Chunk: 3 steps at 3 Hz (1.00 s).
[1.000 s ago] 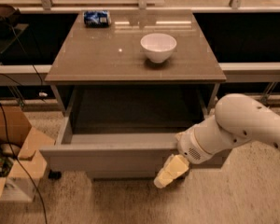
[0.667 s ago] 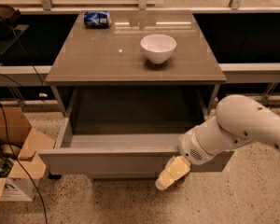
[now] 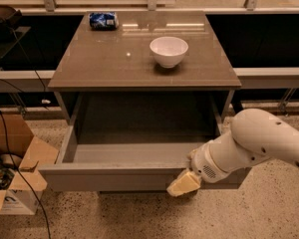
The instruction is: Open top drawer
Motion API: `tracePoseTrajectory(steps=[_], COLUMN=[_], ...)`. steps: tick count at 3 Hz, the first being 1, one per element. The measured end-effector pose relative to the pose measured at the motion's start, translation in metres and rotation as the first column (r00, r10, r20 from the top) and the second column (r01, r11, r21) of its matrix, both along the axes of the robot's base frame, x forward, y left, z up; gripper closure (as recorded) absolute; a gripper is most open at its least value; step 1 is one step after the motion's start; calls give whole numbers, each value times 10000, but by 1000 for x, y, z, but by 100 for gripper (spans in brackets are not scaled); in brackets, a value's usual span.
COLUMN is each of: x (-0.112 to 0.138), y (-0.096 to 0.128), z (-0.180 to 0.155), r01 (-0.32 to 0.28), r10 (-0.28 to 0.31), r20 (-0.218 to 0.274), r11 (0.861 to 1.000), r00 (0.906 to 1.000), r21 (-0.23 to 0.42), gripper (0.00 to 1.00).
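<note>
The top drawer (image 3: pixel 109 177) is a grey drawer with a plain flat front. It stands pulled far out of the cabinet, and its deep grey box looks empty inside. My gripper (image 3: pixel 184 184) is at the right part of the drawer's front panel, its cream-coloured fingers against the panel's face just below the top edge. My white arm reaches in from the right and covers the panel's right end. The lower drawers are hidden under the open one.
A white bowl (image 3: pixel 168 51) and a blue can (image 3: pixel 103 20) sit on the brown cabinet top (image 3: pixel 109 59). An open cardboard box (image 3: pixel 15 173) stands on the floor at the left, with black cables running past it. A rail runs behind the cabinet.
The drawer front has come slightly further toward the camera, and my gripper has moved with it, down and a little right.
</note>
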State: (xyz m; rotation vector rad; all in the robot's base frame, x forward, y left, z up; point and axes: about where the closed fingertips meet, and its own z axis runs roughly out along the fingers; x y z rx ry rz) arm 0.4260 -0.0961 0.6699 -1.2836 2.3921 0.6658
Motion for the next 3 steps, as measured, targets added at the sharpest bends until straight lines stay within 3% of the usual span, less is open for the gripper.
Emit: tracePoseTrajectory(steps=[1, 2, 3], x=[2, 5, -4], y=[0, 0, 1], z=[5, 5, 4], r01=[0, -3, -788], r10=[0, 3, 767], r20=[0, -2, -557], r11=[10000, 10000, 9962], r00=[10000, 10000, 9955], r21=[0, -2, -360], gripper=[35, 12, 0])
